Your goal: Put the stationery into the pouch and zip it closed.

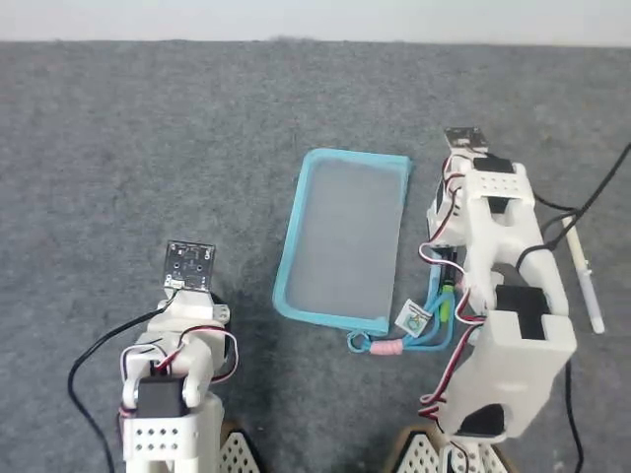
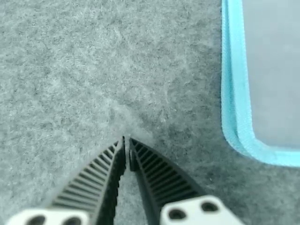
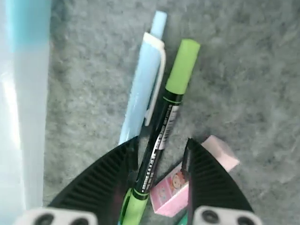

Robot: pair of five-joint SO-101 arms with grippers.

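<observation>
Flat translucent pouch with light-blue edging: lies on grey felt tabletop, between the arms. Left hand: fingers together, empty, beside pouch. Right hand: fingers parted astride green-capped black marker, seemingly ungripped; pale-blue pen and pink eraser alongside.

blue-trimmed pouch, green-capped marker, pink eraser
</observation>
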